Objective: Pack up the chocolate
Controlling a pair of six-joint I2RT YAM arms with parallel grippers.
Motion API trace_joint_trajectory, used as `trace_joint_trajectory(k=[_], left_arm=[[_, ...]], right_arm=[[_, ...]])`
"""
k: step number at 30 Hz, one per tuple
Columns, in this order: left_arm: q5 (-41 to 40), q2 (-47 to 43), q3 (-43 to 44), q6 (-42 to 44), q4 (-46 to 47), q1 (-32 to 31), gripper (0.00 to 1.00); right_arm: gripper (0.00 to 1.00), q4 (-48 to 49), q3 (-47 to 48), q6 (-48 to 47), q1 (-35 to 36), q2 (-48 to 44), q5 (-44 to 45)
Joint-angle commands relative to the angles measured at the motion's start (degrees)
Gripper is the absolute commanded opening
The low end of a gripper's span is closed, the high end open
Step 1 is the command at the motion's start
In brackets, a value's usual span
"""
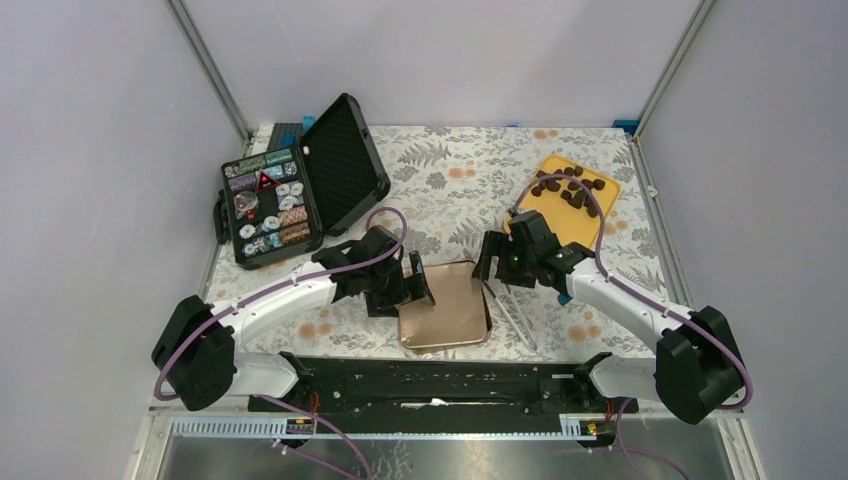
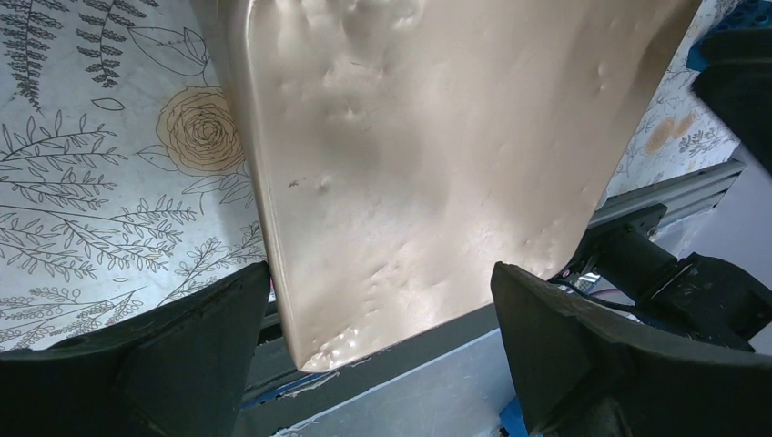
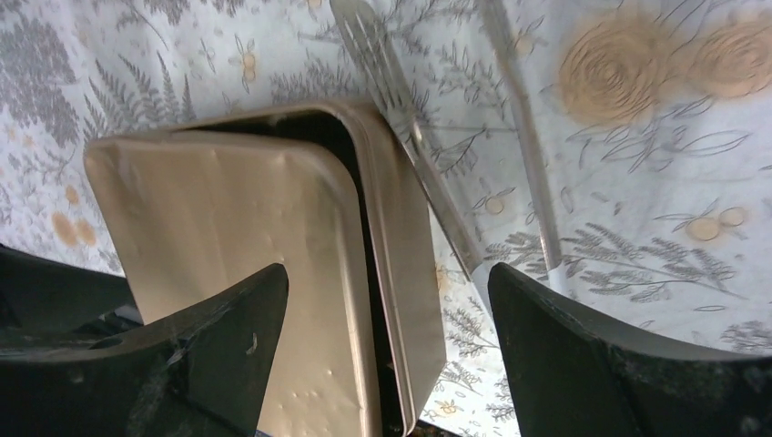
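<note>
Several dark chocolate pieces (image 1: 572,188) lie on a yellow tray (image 1: 572,230) at the back right. The golden tin (image 1: 484,322) sits in the middle near the front, with its flat lid (image 1: 440,315) lying askew on top; the right wrist view shows the lid (image 3: 228,246) shifted left, leaving a dark gap along the tin's right wall (image 3: 405,264). My left gripper (image 1: 418,287) is open at the lid's left edge, and the lid (image 2: 428,155) fills its view. My right gripper (image 1: 490,272) is open above the tin's right edge. Both grippers (image 2: 380,273) (image 3: 387,273) hold nothing.
Metal tongs (image 1: 515,315) lie on the floral cloth just right of the tin, also in the right wrist view (image 3: 401,100). An open black case (image 1: 300,190) with small items stands at the back left. A black rail (image 1: 430,385) runs along the near edge.
</note>
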Motion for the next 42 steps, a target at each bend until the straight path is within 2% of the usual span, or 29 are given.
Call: trace_joint_trajectory(k=[1, 7, 21, 25, 32, 34, 36, 37, 40, 42], left_arm=[[2.0, 0.4, 1.9, 0.1, 2.1, -0.3, 0.99], [4.0, -0.4, 0.6, -0.2, 2.9, -0.2, 0.99], [5.8, 0.2, 1.3, 0.0, 3.3, -0.3, 0.99], [3.7, -0.2, 2.7, 1.2, 0.2, -0.3, 0.98], [-6.0, -2.9, 8.3, 4.7, -8.0, -0.2, 0.99], [-7.6, -4.4, 8.6, 5.1, -7.3, -0.2, 0.99], [-7.5, -5.6, 8.3, 5.2, -4.7, -0.3, 0.99], [-7.0, -5.9, 8.0, 5.3, -2.9, -0.2, 0.99], [-4.4, -5.5, 7.2, 4.8, 2.7, -0.2, 0.99], [-3.8, -4.4, 6.6, 4.3, 6.1, -0.3, 0.99]], right_arm=[[0.88, 4.0, -4.1, 3.4, 0.5, -0.7, -9.5], [0.88, 5.9, -8.9, 5.1, 0.5, -3.3, -14.5], [0.87, 9.1, -10.9, 7.2, 0.5, -4.2, -17.8], [0.86, 5.1, -9.3, 5.2, 0.6, -5.0, -13.9], [0.85, -4.3, -3.4, -1.5, 1.3, -11.3, -1.9], [0.8, -6.2, -1.0, -3.1, 3.3, -11.3, 0.6], [0.69, -7.1, 0.8, -3.9, 5.9, -10.6, 2.2], [0.62, -7.1, 1.4, -4.1, 7.0, -10.1, 2.3], [0.29, -7.2, 2.5, -3.9, 10.1, -8.0, 2.3], [0.15, -7.6, 2.7, -3.5, 11.6, -6.9, 2.3]])
